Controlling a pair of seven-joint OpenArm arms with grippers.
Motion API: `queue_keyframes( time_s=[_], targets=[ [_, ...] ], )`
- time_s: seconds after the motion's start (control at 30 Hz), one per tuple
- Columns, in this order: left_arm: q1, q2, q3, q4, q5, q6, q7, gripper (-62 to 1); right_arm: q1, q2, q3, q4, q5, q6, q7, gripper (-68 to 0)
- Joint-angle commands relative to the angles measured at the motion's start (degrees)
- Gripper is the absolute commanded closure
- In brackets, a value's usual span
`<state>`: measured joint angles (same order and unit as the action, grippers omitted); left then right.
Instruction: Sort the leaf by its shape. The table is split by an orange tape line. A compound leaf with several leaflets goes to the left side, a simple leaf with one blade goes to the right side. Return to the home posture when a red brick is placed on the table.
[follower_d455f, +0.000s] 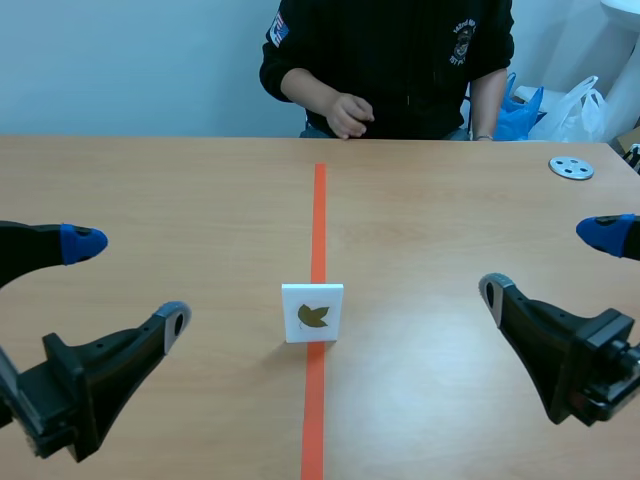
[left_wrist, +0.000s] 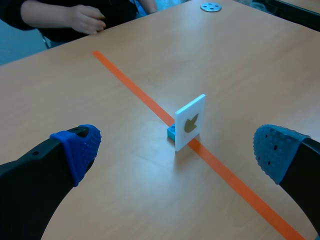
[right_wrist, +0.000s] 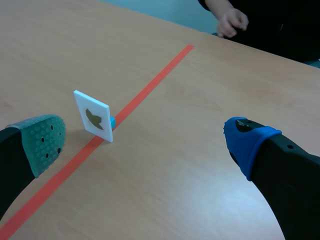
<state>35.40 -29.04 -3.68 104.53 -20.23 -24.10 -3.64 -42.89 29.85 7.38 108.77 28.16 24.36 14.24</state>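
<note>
1. The left end effector (follower_d455f: 130, 282) is hovering open over the surface (follower_d455f: 180, 200), its fingers spread wide and gripping nothing.
2. The right end effector (follower_d455f: 547, 262) is likewise gaping, holding nothing.
3. The white leaf card (follower_d455f: 312, 313) is standing upright on the orange tape line (follower_d455f: 319, 220), ahead of and between both end effectors, with a small blue brick (left_wrist: 171, 132) touching its back.
4. A person's hand (follower_d455f: 345, 115) is resting well beyond both end effectors.

The right pincer (right_wrist: 145, 145) hangs wide open over the pale wooden tabletop (right_wrist: 190, 160), grey-green dotted pad (right_wrist: 46, 140) one side, blue dotted pad (right_wrist: 247, 142) the other. Ahead, nearer the green pad, a small white card (right_wrist: 93, 116) showing an olive-brown leaf (right_wrist: 94, 119) stands upright on the orange tape line (right_wrist: 150, 85), a small cyan block (right_wrist: 113, 122) at its back. Far across, a person's hand (right_wrist: 231, 22) sits near the edge.
</note>
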Motion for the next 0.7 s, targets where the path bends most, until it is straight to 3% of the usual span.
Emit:
queue_keyframes(
  time_s=[0.0, 0.33, 0.67],
  targets=[
    [-1.6, 1.1, 1.0, -1.4, 1.0, -0.1, -0.9, -62.3, -0.2, 0.1, 1.8, 1.2, 1.1, -0.3, 1.1, -67.9],
    [-14.9, 4.5, 8.0, -16.1, 4.8, -3.8, -3.1, -62.3, -0.2, 0.1, 4.3, 1.2, 2.6, 1.0, 1.1, -67.9],
    [-27.5, 6.5, 18.4, -31.6, 12.8, -5.3, -10.6, -62.3, -0.2, 0.1, 4.3, 1.2, 2.5, 1.0, 1.1, -67.9]
  ],
)
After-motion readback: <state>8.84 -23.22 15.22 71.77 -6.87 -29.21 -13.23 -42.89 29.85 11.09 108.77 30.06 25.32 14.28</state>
